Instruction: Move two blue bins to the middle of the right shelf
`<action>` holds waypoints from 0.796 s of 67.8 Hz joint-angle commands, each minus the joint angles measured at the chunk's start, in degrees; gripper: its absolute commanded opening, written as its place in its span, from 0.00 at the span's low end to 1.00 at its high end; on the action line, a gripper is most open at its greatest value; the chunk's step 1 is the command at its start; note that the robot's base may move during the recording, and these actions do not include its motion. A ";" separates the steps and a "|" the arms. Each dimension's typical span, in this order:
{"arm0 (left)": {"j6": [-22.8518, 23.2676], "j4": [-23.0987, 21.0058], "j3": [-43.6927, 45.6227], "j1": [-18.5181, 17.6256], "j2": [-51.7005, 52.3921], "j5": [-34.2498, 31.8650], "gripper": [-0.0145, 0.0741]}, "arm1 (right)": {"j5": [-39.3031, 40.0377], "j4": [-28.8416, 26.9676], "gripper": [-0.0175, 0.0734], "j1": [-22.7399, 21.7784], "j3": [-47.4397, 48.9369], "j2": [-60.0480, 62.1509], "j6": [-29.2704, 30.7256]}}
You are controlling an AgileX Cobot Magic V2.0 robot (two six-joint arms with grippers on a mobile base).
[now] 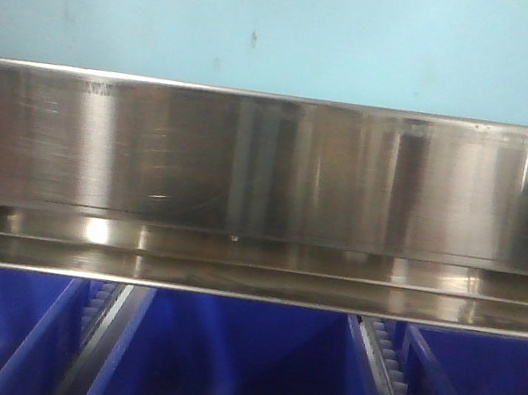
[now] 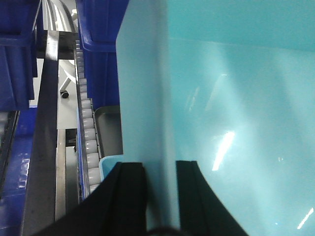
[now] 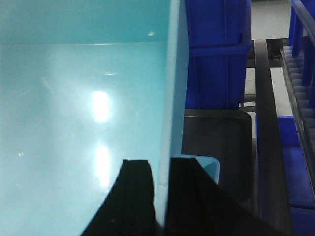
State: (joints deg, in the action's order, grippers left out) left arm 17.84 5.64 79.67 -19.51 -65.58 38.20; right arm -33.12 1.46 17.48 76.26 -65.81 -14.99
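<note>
A large light blue bin (image 2: 236,98) fills both wrist views. My left gripper (image 2: 161,167) is shut on its left side wall, one black finger outside and one inside. On the opposite wall of this bin (image 3: 74,98), my right gripper (image 3: 160,164) is shut the same way. In the front view the bin's pale side (image 1: 272,27) spans the top of the frame, above a steel shelf beam (image 1: 269,168). Dark blue bins (image 1: 234,375) sit in a row on the level below the beam.
Dark blue bins (image 2: 101,44) stand on a roller track (image 2: 87,132) left of the held bin, with a dark grey tray (image 2: 109,128) beside it. On the right are stacked dark blue bins (image 3: 216,49), a black tray (image 3: 216,142) and another roller rail (image 3: 300,88).
</note>
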 commanded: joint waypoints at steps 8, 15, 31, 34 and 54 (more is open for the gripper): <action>0.14 1.23 0.61 0.29 1.30 -3.39 0.04 | 1.02 2.49 0.01 -0.77 0.01 0.69 0.38; 0.14 1.23 0.61 0.29 1.30 -3.39 0.04 | 1.13 2.49 0.01 -0.77 0.01 0.69 0.38; 0.14 1.23 0.61 0.29 1.30 -3.39 0.04 | 1.13 2.49 0.01 -0.77 0.01 0.69 0.38; 0.14 1.23 0.61 0.29 1.30 -3.39 0.04 | 1.13 2.49 0.01 -0.77 0.01 0.69 0.38; 0.14 1.23 0.61 0.29 1.30 -3.39 0.04 | 1.13 2.49 0.01 -0.77 0.01 0.69 0.38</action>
State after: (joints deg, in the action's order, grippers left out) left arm 17.74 5.64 79.67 -19.51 -65.58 38.20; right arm -33.12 1.46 17.48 76.26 -65.81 -14.99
